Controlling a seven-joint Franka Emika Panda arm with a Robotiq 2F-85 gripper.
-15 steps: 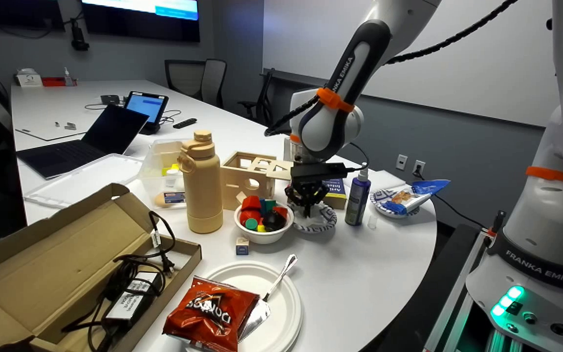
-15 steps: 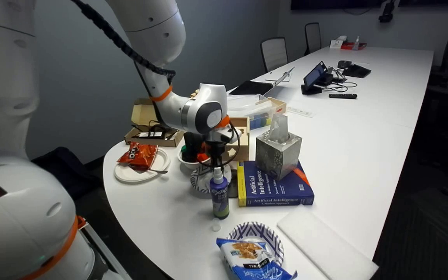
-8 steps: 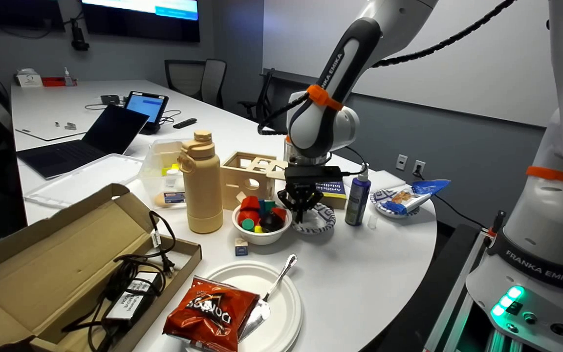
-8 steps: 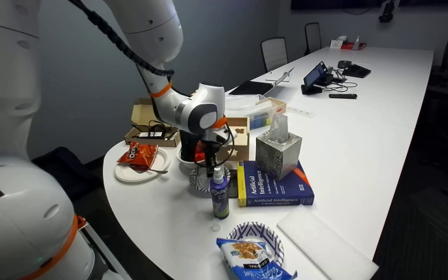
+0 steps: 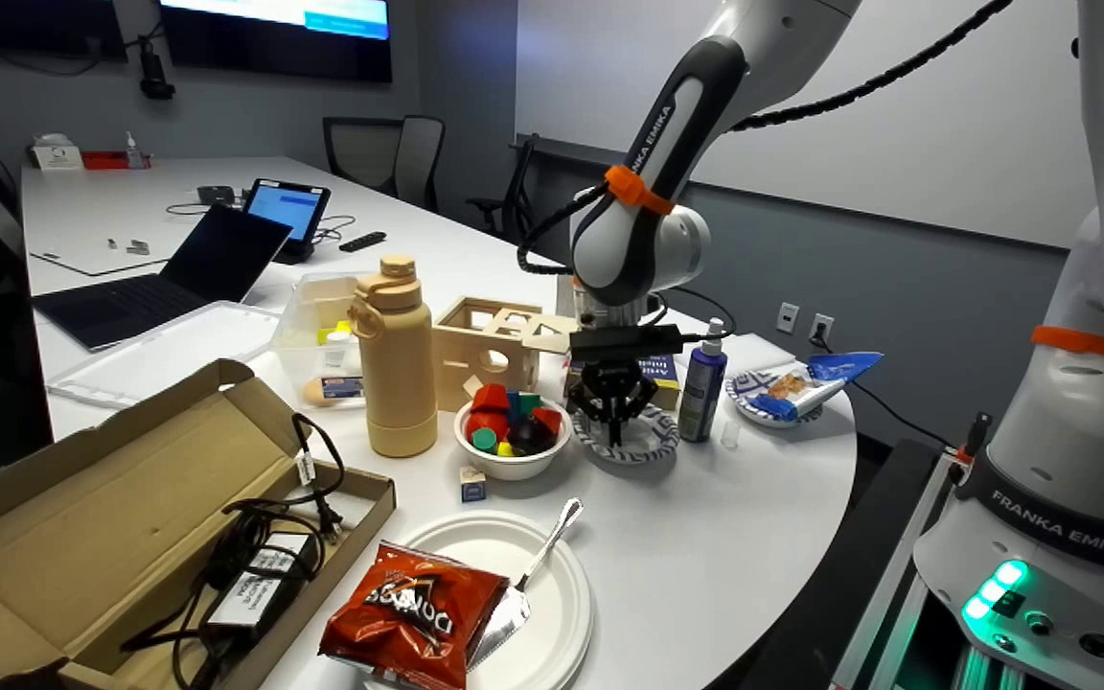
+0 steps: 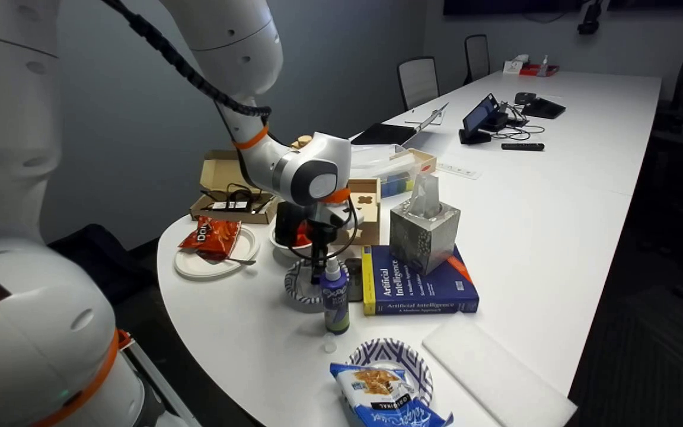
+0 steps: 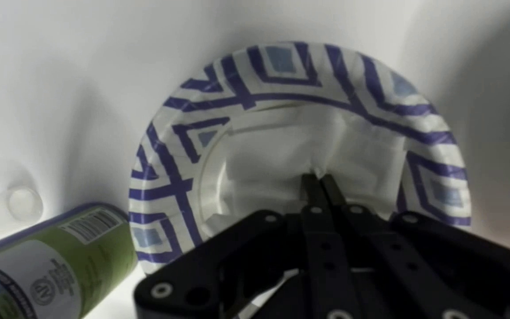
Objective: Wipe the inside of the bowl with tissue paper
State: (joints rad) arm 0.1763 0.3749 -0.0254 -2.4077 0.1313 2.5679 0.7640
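Observation:
The paper bowl [image 7: 281, 66] with a purple and blue patterned rim stands on the table. It also shows in both exterior views [image 5: 664, 443] [image 6: 293, 286]. My gripper [image 7: 318, 179] points down into it, its fingers almost together with a pinched peak of white tissue paper [image 7: 268, 155] between the tips. The tissue spreads over most of the bowl's inside floor. The gripper shows in both exterior views [image 5: 615, 439] [image 6: 316, 277], low inside the bowl. The fingers hide part of the tissue and the near rim. A silver tissue box [image 6: 424, 237] stands on a blue book [image 6: 418, 299].
A purple spray bottle [image 5: 702, 393] stands close beside the bowl, with a small clear cap [image 7: 22, 204] by it. A white bowl [image 5: 514, 468] of coloured blocks is on the opposite side. A wooden shape box [image 5: 461, 364] and a tan bottle [image 5: 399, 364] stand nearby.
In an exterior view my gripper first shifts left, then back right and lower into the bowl. The patterned bowl has slid a little, and the bowl of blocks has shifted slightly left.

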